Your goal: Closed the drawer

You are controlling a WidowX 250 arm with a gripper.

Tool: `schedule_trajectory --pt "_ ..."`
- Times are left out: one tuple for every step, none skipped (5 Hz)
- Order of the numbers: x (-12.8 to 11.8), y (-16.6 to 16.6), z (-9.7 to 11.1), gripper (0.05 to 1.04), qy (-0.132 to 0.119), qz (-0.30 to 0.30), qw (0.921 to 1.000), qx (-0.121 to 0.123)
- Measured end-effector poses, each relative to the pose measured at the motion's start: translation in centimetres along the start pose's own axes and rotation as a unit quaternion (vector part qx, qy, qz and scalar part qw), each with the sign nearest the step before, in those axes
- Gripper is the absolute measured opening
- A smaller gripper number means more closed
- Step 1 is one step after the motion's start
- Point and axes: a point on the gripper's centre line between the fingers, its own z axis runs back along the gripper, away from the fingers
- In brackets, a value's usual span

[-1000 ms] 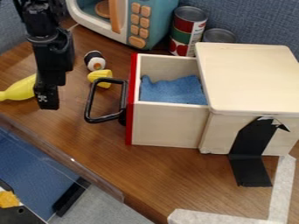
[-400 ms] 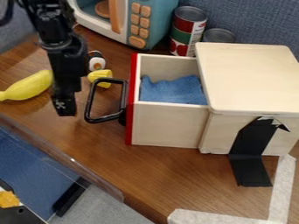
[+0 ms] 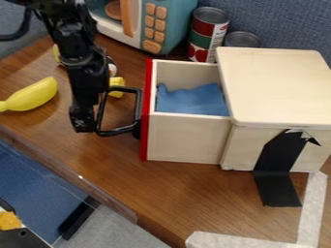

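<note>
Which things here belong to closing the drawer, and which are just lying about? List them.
For the job:
- drawer, partly open
- black handle
- wooden box it slides into
- hand, by the handle

Lying about:
- yellow banana
- two cans
- toy microwave
- blue cloth, inside the drawer

Pale smooth matt wooden drawer box [image 3: 188, 138]; glossy black metal-look handle [image 3: 117, 131]; soft blue cloth [image 3: 190, 100]; brown wood-grained desk [image 3: 188, 193].
</note>
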Motion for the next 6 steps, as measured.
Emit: schedule_trajectory --pt "1.6 -0.4 -0.1 1.000 -0.015 0.007 0.9997 -0.015" --pt "2.7 -0.1 0.4 1.000 -0.033 0.019 0.9990 -0.022" --pt "4.0 0.3 1.0 1.000 -0.048 0.030 0.9980 -0.027" --pt "5.6 -0.2 0.2 1.000 -0.049 0.033 0.9977 -0.033" --pt "7.0 -0.2 -0.1 1.000 -0.051 0.032 0.9977 -0.031" --pt "8.4 -0.4 -0.7 1.000 -0.051 0.035 0.9976 -0.032"
